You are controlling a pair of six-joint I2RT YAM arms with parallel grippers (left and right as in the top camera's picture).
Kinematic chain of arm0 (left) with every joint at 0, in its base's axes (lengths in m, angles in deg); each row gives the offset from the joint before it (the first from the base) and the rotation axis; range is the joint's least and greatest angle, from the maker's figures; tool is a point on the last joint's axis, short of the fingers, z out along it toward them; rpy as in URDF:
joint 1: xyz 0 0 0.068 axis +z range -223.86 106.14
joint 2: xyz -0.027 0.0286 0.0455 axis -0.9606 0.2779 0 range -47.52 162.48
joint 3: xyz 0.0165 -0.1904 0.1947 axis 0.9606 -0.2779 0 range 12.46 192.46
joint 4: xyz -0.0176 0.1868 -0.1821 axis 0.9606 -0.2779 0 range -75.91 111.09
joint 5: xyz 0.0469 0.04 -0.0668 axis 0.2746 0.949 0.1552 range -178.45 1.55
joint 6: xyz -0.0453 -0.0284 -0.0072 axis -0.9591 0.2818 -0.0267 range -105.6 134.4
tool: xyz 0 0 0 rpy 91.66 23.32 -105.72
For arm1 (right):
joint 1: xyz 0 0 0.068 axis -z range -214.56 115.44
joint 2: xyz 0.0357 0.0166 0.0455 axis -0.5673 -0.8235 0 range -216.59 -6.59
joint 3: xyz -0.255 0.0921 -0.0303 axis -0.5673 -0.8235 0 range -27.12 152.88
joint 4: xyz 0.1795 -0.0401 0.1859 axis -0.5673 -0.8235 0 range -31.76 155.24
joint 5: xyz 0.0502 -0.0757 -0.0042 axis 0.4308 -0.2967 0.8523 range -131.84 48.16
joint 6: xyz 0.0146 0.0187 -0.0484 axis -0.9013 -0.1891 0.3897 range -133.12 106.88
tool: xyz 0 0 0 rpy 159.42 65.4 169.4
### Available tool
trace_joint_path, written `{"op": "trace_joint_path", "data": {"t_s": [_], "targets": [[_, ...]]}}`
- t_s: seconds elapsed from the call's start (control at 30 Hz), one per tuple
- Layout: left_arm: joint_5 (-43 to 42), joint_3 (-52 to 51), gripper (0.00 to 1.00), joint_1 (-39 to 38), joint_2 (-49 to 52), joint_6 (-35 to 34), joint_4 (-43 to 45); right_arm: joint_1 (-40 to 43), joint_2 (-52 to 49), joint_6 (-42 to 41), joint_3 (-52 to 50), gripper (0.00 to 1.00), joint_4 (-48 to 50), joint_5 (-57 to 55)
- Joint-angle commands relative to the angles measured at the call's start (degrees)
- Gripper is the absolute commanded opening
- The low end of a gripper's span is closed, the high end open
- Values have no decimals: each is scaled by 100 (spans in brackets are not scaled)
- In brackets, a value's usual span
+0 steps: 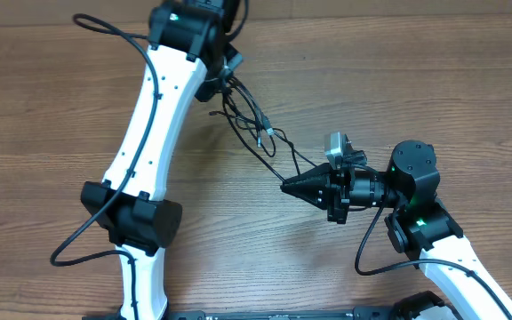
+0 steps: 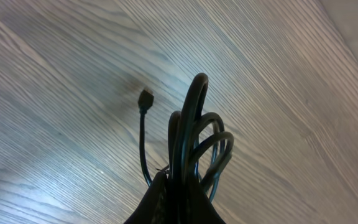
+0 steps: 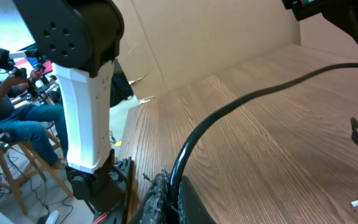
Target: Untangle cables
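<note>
Pinching cables (image 1: 258,132), left tool (image 2: 174,182), right tool (image 1: 285,186)

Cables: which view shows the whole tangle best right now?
Overhead. It shows the cables strung from the left gripper to the right gripper. Left wrist shows only pinched loops and one dangling plug; right wrist shows one strand leaving its fingers, with the tangle cut off at the frame edge.
</note>
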Motion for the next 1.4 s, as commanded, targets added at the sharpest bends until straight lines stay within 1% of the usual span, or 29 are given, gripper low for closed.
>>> {"op": "trace_joint_path", "data": {"t_s": [0.0,0.17,0.23,0.37,0.47,0.67,0.7,0.77,0.8,0.87,0.93,0.97,1.0,1.03,1.07,1.1,1.13,1.23,1.27,1.33,1.37], "targets": [[330,90,5,264,-48,-164,-20,-22,22,-7,-7,4,44,245],[332,90,8,553,-48,-164,-63,-20,22,-4,-7,4,46,245],[330,90,12,693,-48,-164,-81,-20,22,-4,-7,4,46,245],[330,90,14,848,-48,-164,-120,-20,22,-2,-7,4,44,243],[332,90,18,953,-48,-164,-138,-20,22,-2,-7,4,44,245],[328,90,16,1069,-48,-160,-278,-20,22,-2,-7,4,44,238],[328,90,17,1069,-48,-157,-323,-20,22,-2,-7,4,44,223],[328,90,24,1064,-48,2,-411,-20,22,-2,-7,4,48,221],[321,90,29,1062,-48,212,-450,-20,22,-2,-7,4,68,221],[319,87,42,1062,-48,717,-511,-20,22,-7,-7,4,151,201],[219,90,50,1062,-48,1311,-514,-20,22,-59,-7,4,341,109],[90,90,57,1062,-48,1714,-511,-20,22,-240,-7,4,505,-57],[-79,87,61,1064,-48,2133,-507,-20,22,-446,-7,4,695,-254],[-212,87,67,1062,-48,2422,-507,-20,22,-592,-7,4,876,-398],[-367,87,69,1062,-48,2708,-503,-20,22,-752,-7,4,1110,-544],[-562,87,70,1062,-48,2970,-503,-20,22,-1025,-7,4,1576,-741],[-837,87,73,1062,-48,3283,-501,-20,22,-1440,-7,4,2352,-977],[-1377,87,78,1062,-48,3812,-501,-20,22,-2070,-7,4,3720,-1388],[-1768,87,79,1062,-48,4122,-501,-20,22,-2291,-7,4,4277,-1587],[-2557,87,82,1025,-48,4647,-498,-20,22,-2546,-7,4,4911,-1928],[-2841,87,84,1003,-48,4841,-496,-20,22,-2559,-7,4,5038,-2041]]}}
